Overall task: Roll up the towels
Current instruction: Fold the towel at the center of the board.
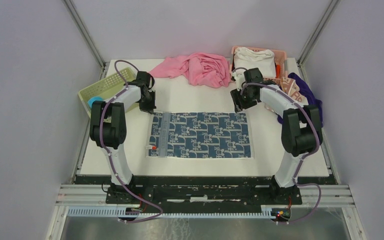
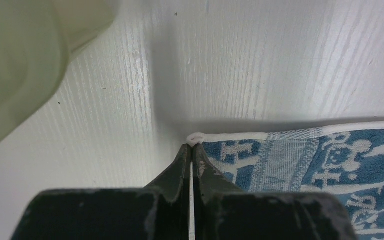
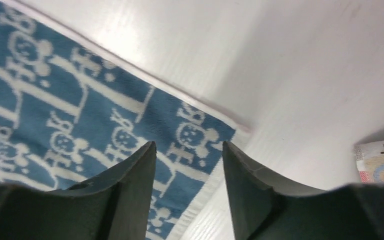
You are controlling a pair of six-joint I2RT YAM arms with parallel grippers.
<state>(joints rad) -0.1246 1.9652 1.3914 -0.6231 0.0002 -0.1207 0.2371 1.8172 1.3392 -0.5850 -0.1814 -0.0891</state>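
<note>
Only a cut-off scrap of the lettered cream towel (image 3: 382, 159) shows at right. The blue-and-white printed towel (image 1: 200, 135) lies flat mid-table. Your left gripper (image 2: 192, 146) is pinched shut on its far left corner; your right gripper (image 3: 189, 147) gapes over the far right one.

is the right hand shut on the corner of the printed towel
No, the right hand stands open at the corner of the blue and white printed towel, with a clear gap between its two sides.

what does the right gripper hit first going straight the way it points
Likely the corner of the flat blue-and-white printed cloth towel, lying between the right gripper's open fingers; depth unclear.
</note>
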